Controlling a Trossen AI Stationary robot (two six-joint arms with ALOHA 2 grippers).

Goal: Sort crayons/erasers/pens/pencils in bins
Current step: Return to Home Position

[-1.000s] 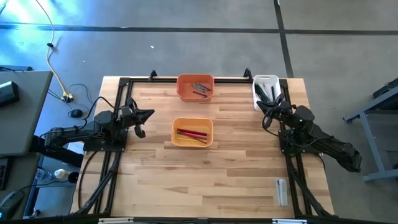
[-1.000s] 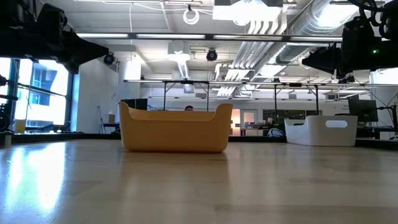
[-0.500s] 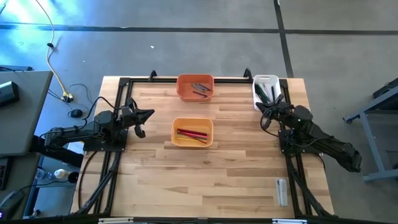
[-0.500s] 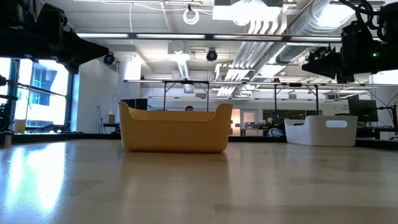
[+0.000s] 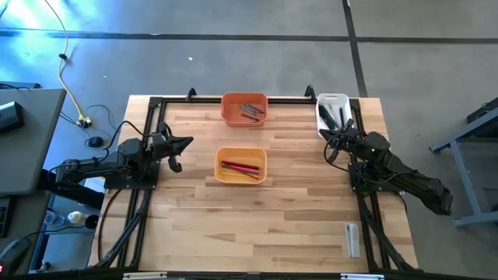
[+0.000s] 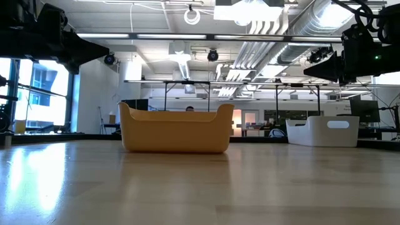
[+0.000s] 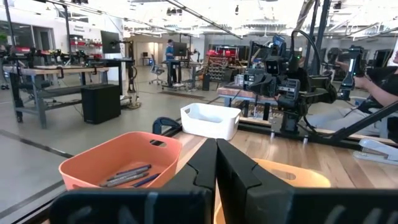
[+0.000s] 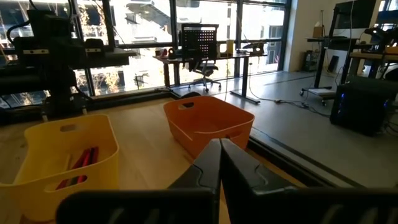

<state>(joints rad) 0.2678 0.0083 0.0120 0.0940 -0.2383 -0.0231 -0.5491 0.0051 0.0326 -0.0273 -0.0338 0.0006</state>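
Right gripper (image 5: pixel 327 139) hangs above the right side of the table (image 5: pixel 257 222), just on the near side of the white bin (image 5: pixel 332 98). It is clenched. In the right wrist view its dark fingers (image 8: pixel 208 163) meet in a closed wedge with nothing between them. The arm behind it stretches back toward the near right edge.

Well apart on the left side of the table, the left gripper (image 5: pixel 187 142) points right toward the yellow bin (image 5: pixel 219 165). It is also clenched and empty.

The white bin stands at the far right corner and holds several dark pens (image 5: pixel 331 117). The orange bin (image 5: pixel 244 96) stands at the middle of the far edge, with a few thin sticks (image 5: pixel 250 110) lying in it. The yellow bin stands in the middle of the table, on the near side of the orange bin and apart from it. Red pencils (image 5: pixel 241 166) lie lengthwise on its floor.

A small white object (image 5: pixel 352 238) lies near the right edge, toward the near corner; I cannot tell what it is.
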